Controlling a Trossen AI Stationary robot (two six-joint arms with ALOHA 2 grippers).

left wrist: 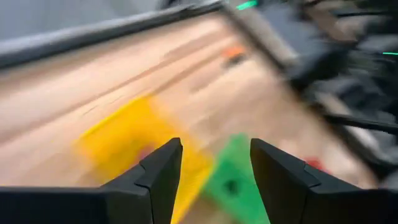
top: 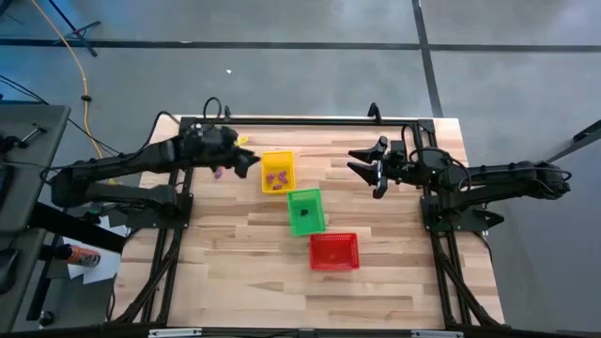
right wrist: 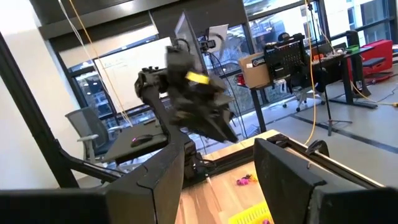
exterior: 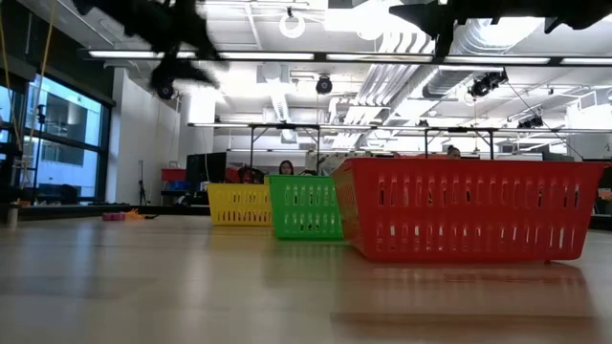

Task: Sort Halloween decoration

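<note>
Three mesh baskets stand in a slanting row mid-table: yellow point(top: 277, 173), green point(top: 305, 210) and red point(top: 333, 251). Tiny purple decorations lie in the yellow basket point(top: 275, 176), and a dark one in the green basket point(top: 303, 212). More trinkets point(top: 218, 173) lie loose on the wood at the far left, also seen as trinkets point(right wrist: 245, 180) in the right wrist view. My left gripper point(top: 246, 161) hangs open in the air just left of the yellow basket, and its fingers point(left wrist: 163, 168) hold nothing. My right gripper point(top: 362, 165) hangs open at the far right, clear of the baskets.
The wooden table point(top: 235, 282) has bare room along its near half. A small orange thing point(left wrist: 234, 53) lies on the wood beyond the baskets. The black frame rail point(top: 310, 120) runs along the far edge. In the low view, people sit in the room behind the baskets.
</note>
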